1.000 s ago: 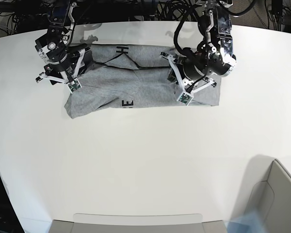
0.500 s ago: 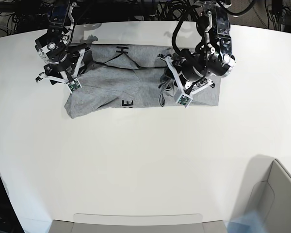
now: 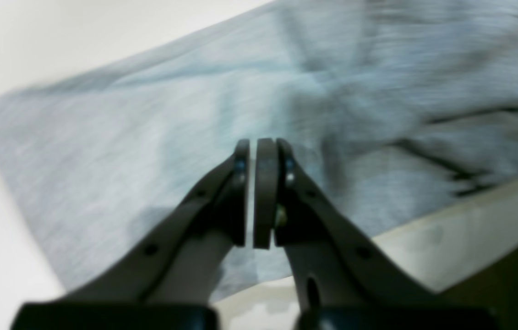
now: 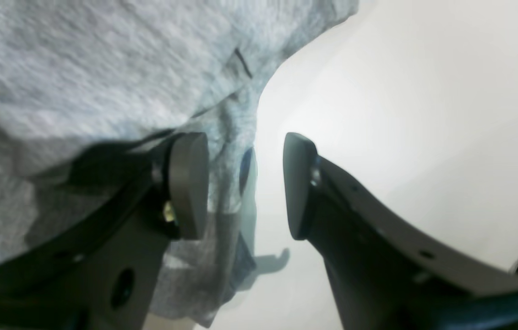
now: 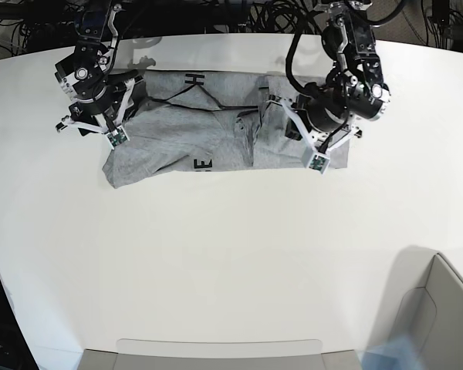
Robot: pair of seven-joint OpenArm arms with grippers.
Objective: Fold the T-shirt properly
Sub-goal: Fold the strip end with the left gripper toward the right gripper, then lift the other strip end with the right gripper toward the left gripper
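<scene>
On the far part of the white table [image 5: 216,254], the right gripper [image 5: 100,123] hangs with jaws apart over the left end of the crumpled grey T-shirt [image 5: 193,131], while the left gripper [image 5: 305,142], jaws together and holding nothing, hovers over its right end.

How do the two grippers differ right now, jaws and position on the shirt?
The left gripper has its jaws pressed together with no cloth visibly between them; the right gripper stands half open. The left is over the T-shirt's plain grey panel; the right straddles a bunched edge beside the bare table. Both are at the shirt.
</scene>
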